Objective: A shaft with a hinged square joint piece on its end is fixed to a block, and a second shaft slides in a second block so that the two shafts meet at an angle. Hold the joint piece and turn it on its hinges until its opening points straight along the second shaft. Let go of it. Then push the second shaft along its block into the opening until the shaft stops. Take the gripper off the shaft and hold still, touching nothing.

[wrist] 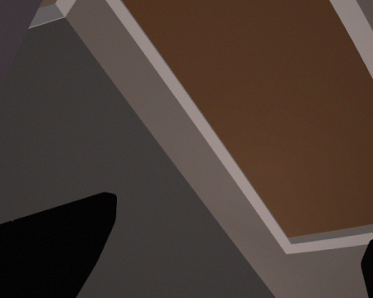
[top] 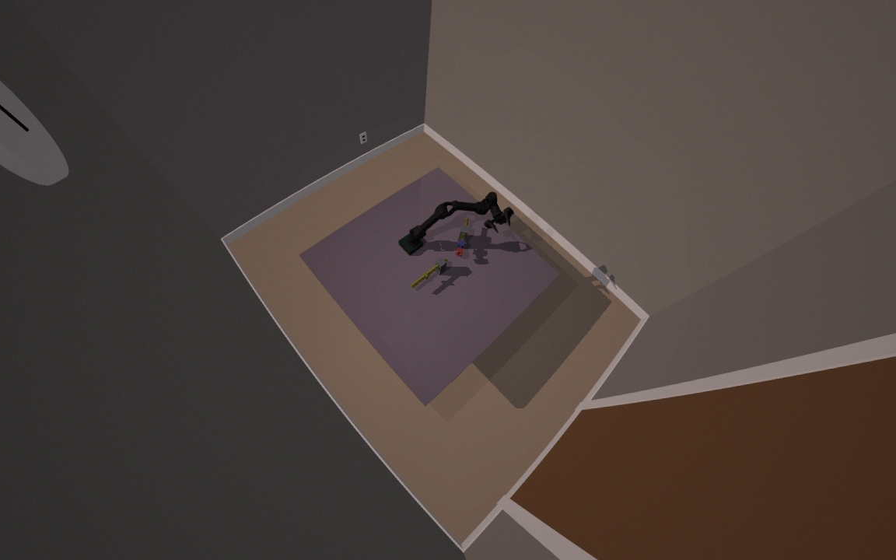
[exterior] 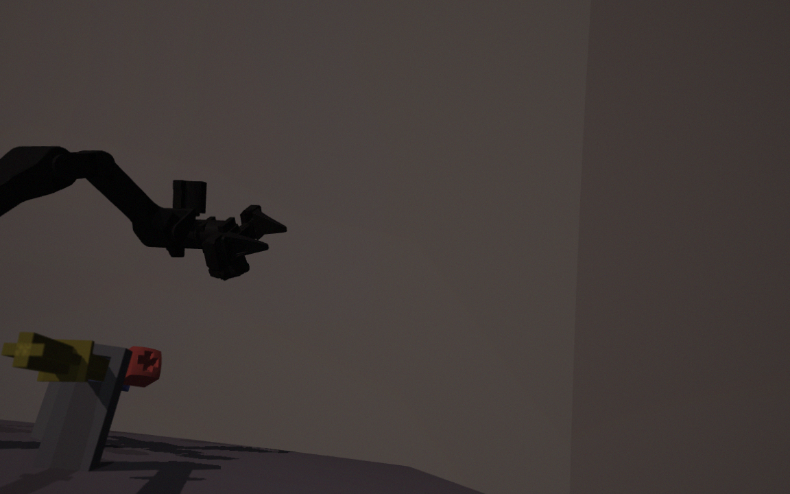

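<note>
The red joint piece (top: 459,252) (exterior: 143,366) hangs beside a blue hinge part (top: 461,243) on the end of the fixed yellow shaft (top: 466,222). Its cross-shaped opening shows in the exterior view; whether it points straight along the second shaft I cannot tell. The second yellow shaft (top: 425,275) (exterior: 48,353) lies in its grey block (top: 441,266) (exterior: 69,423). In the top view its inner end is apart from the red piece. My gripper (top: 504,224) (exterior: 276,238) (wrist: 240,230) is open and empty, high up and away from both shafts. The wrist view shows neither shaft.
The dark arm's base (top: 409,244) stands on the purple mat (top: 395,327), on the same side as the second shaft's block. Shadows of the arm and blocks fall across the mat. Walls with pale skirting surround the floor.
</note>
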Available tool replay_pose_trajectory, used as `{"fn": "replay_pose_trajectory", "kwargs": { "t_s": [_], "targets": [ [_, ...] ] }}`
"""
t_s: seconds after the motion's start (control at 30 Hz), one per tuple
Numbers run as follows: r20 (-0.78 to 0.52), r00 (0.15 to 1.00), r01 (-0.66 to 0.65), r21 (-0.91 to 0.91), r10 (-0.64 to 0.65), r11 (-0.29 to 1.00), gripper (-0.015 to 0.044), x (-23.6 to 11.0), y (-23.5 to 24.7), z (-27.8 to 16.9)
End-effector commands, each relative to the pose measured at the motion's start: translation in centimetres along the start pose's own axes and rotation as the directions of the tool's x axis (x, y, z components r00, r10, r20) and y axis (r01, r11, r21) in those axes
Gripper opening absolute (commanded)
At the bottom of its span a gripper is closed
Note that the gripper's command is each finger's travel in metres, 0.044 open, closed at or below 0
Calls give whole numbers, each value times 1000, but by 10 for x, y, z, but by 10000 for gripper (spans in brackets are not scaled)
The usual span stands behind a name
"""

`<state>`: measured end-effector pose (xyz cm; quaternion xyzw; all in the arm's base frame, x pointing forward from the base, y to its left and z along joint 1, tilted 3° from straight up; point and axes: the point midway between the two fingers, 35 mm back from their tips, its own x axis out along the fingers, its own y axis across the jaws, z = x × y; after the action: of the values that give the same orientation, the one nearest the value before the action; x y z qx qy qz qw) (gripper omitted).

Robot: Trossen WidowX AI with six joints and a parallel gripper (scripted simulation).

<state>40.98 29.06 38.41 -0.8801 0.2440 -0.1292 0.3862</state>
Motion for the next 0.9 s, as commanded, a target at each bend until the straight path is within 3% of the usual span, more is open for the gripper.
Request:
{"fn": "replay_pose_trajectory", "kwargs": {
  "t_s": [0.0, 0.47, 0.87],
  "targets": [
    [0, 1000, 0, 0, 0, 1000, 426, 0, 0, 0],
    [61, 998, 8, 122, -16, 993, 440, 26, 17, 16],
    [159, 986, -81, 250, 41, 965, 440, 49, 53, 30]
  ]
}}
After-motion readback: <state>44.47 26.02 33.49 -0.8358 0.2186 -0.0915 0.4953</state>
